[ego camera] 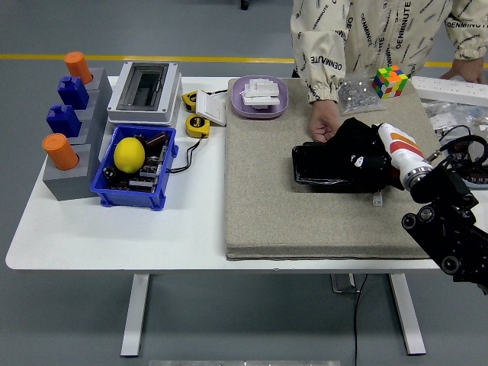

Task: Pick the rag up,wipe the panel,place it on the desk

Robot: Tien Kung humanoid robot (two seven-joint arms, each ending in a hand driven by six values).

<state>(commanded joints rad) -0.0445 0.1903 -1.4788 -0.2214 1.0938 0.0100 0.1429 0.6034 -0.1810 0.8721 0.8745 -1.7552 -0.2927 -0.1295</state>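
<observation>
A black panel lies flat on the grey felt mat, right of the table's middle. My right hand comes in from the lower right and rests over the panel's right half, shut on a black rag bunched under and around the fingers. The rag hides the panel's right end. A person's hand at the far side presses on the panel's upper left edge. My left arm does not show.
A small white connector lies just below the panel. A Rubik's cube, plastic bag and power strip sit behind. A purple tray, tape measures, blue bin, white box and peg blocks stand left.
</observation>
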